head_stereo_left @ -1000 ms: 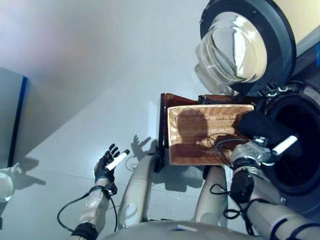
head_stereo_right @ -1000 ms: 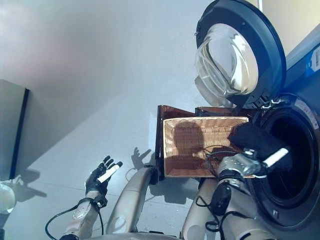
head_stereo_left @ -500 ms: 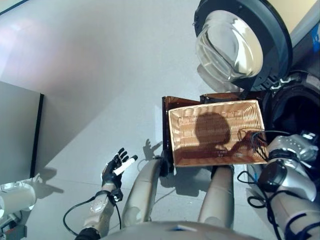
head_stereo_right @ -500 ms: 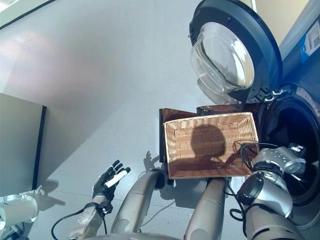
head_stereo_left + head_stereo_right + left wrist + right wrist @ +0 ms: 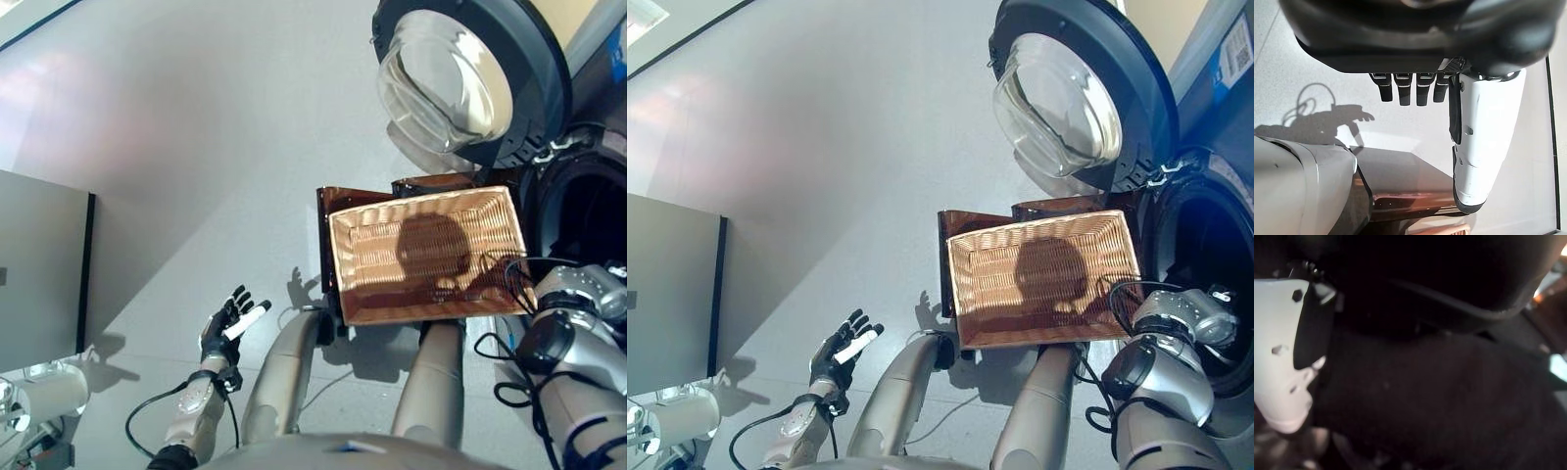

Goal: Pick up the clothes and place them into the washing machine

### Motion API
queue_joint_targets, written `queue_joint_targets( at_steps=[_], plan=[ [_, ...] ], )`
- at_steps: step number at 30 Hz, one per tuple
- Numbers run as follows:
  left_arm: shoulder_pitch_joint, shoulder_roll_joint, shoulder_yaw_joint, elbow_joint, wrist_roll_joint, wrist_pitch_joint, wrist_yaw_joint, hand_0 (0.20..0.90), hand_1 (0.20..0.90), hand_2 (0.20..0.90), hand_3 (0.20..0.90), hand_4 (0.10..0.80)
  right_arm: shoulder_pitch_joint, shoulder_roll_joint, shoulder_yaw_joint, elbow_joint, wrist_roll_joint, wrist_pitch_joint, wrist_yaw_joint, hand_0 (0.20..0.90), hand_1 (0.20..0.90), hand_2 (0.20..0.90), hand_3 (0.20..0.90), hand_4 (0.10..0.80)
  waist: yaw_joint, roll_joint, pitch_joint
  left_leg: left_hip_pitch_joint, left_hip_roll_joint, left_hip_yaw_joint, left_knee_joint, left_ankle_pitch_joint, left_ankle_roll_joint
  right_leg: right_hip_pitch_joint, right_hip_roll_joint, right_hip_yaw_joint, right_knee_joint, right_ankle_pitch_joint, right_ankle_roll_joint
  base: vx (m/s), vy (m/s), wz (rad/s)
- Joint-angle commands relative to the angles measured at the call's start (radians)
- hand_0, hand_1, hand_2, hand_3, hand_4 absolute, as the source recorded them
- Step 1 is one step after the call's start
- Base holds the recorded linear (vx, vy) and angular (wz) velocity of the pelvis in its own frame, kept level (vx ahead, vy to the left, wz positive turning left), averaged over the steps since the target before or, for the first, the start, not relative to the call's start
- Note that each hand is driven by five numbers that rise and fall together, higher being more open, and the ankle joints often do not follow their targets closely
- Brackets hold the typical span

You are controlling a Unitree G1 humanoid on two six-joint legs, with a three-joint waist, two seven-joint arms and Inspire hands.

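The washing machine (image 5: 1215, 235) is noted as the largest item, its round door (image 5: 1073, 93) swung fully open above the dark drum opening. The right robot hand (image 5: 1283, 352) is reached into that opening; only its white-covered thumb is seen in the right wrist view, against a dark mass. Whether this mass is the clothes or the drum interior cannot be determined, and the state of the right robot hand's fingers cannot be told.

Just beside the right arm, on the side away from the machine, a wicker basket (image 5: 343, 294) is set on a dark brown stand (image 5: 323, 211). No clothes are seen inside the basket, so the clothes are judged to be inside the drum or hidden by the right robot hand.

The left robot hand (image 5: 227, 325) is held well apart from the basket, over the floor (image 5: 176, 147), fingers spread and holding nothing.

Risks are judged as follows: cloth may be snagged on the fingers and dragged back out on withdrawal; the wrist may be struck against the drum rim; the basket may be knocked by the forearm.
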Motion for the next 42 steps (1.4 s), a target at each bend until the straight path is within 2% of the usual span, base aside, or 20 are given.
queue_joint_targets(
  at_steps=[1, 16, 25, 30, 33, 36, 42],
  plan=[
    [0.004, 0.033, 0.025, -0.019, -0.03, -0.077, 0.025, 0.9, 0.9, 0.9, 0.9, 0.8, -0.02, -0.079, 0.055, -0.024, -0.067, -0.099, 0.023, 0.9, 0.9, 0.9, 0.9, 0.8, -0.013, -0.008, -0.045, 0.014, 0.001, -0.063, -0.011, 0.002, -0.077, 0.002, 0.036, -0.062, 0.018, 0.071, -0.089, 0.0, 0.0, 0.0],
    [0.009, 0.028, 0.05, -0.003, -0.051, -0.07, 0.03, 0.9, 0.9, 0.9, 0.9, 0.8, -0.02, -0.07, 0.087, 0.002, -0.081, -0.045, 0.016, 0.9, 0.9, 0.9, 0.9, 0.8, -0.01, -0.029, -0.057, 0.016, 0.011, -0.053, -0.015, -0.004, -0.076, 0.003, 0.046, -0.059, 0.008, 0.076, -0.093, 0.0, 0.0, 0.0],
    [0.01, 0.033, 0.066, 0.001, -0.054, -0.071, 0.016, 0.9, 0.9, 0.9, 0.9, 0.8, 0.009, -0.062, 0.153, 0.05, -0.176, 0.07, 0.025, 0.9, 0.9, 0.9, 0.9, 0.8, -0.005, -0.046, -0.05, 0.021, 0.017, -0.052, -0.005, -0.004, -0.077, 0.013, 0.051, -0.065, 0.006, 0.079, -0.095, -0.005, -0.006, -0.01],
    [0.011, 0.037, 0.066, -0.01, -0.051, -0.072, 0.015, 0.9, 0.9, 0.9, 0.9, 0.8, 0.001, 0.01, 0.193, 0.027, -0.195, 0.086, 0.044, 0.9, 0.9, 0.9, 0.9, 0.8, 0.003, -0.046, -0.041, 0.013, 0.016, -0.049, 0.006, -0.004, -0.074, 0.009, 0.05, -0.064, 0.008, 0.081, -0.098, -0.014, 0.001, 0.01],
    [0.014, 0.039, 0.071, -0.013, -0.049, -0.074, 0.015, 0.9, 0.9, 0.9, 0.9, 0.8, 0.022, 0.049, 0.22, 0.051, -0.247, 0.115, 0.031, 0.9, 0.9, 0.9, 0.9, 0.8, 0.004, -0.048, -0.035, 0.011, 0.017, -0.047, 0.013, -0.004, -0.073, 0.008, 0.048, -0.061, 0.011, 0.083, -0.099, -0.006, 0.005, -0.01],
    [0.015, 0.036, 0.081, -0.009, -0.04, -0.078, 0.014, 0.9, 0.9, 0.9, 0.9, 0.8, 0.052, 0.133, 0.255, 0.064, -0.284, 0.149, 0.036, 0.9, 0.9, 0.9, 0.9, 0.8, 0.008, -0.054, -0.032, 0.011, 0.017, -0.045, 0.014, -0.002, -0.071, 0.01, 0.05, -0.062, 0.006, 0.089, -0.099, -0.004, 0.004, -0.01],
    [0.021, 0.035, 0.098, -0.015, -0.039, -0.081, 0.011, 0.9, 0.9, 0.9, 0.9, 0.8, 0.094, 0.212, 0.307, 0.051, -0.356, 0.181, 0.038, 0.9, 0.9, 0.9, 0.9, 0.8, 0.004, -0.063, -0.031, 0.015, 0.017, -0.041, 0.002, 0.005, -0.07, 0.017, 0.05, -0.062, -0.014, 0.103, -0.099, 0.0, 0.0, 0.0]
  ],
)
